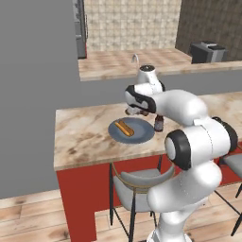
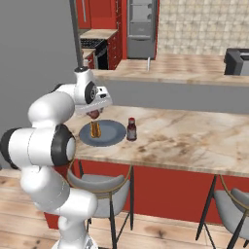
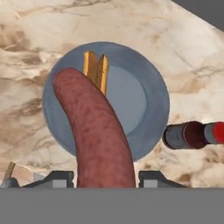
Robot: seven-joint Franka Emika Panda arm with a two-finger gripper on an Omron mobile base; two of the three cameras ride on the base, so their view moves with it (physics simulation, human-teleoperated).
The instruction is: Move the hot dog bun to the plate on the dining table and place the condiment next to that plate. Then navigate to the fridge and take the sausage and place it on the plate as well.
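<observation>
One sausage (image 3: 98,135), clamped between the fingers (image 3: 59,178) above the plate (image 3: 144,100), may roll off the bun (image 3: 96,70) if dropped high.

The table (image 1: 80,137) top looks like polished beige marble over a plain matt red base. The plate (image 3: 148,96) is smooth, matt blue-grey. The sausage (image 3: 98,135) has a mottled, rough-looking skin. The stool (image 2: 104,194) has thin metal legs.
</observation>
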